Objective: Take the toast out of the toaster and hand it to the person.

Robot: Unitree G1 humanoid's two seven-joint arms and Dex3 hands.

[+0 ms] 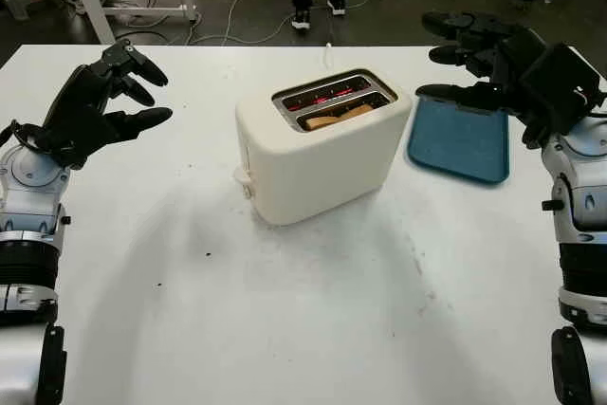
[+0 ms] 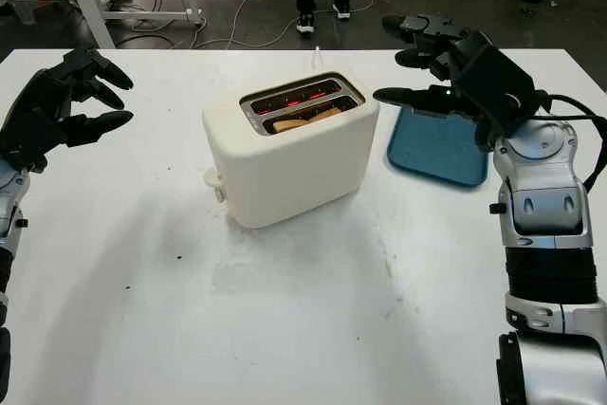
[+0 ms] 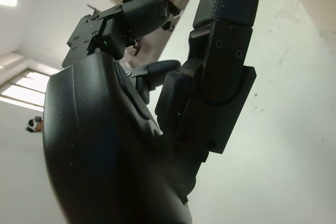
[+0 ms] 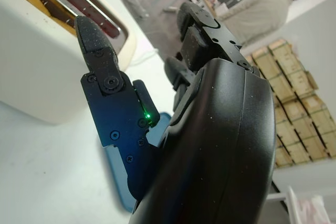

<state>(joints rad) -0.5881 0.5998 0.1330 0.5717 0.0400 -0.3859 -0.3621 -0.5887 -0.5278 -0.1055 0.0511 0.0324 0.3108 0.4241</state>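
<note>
One tan toast [image 1: 340,117] inside cream toaster [image 1: 318,154].

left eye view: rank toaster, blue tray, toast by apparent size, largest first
1. toaster, clearly the largest.
2. blue tray, partly hidden behind the open right hand, so its full extent is unsure.
3. toast, smallest; just its top edge shows in the slot nearer the camera.
</note>
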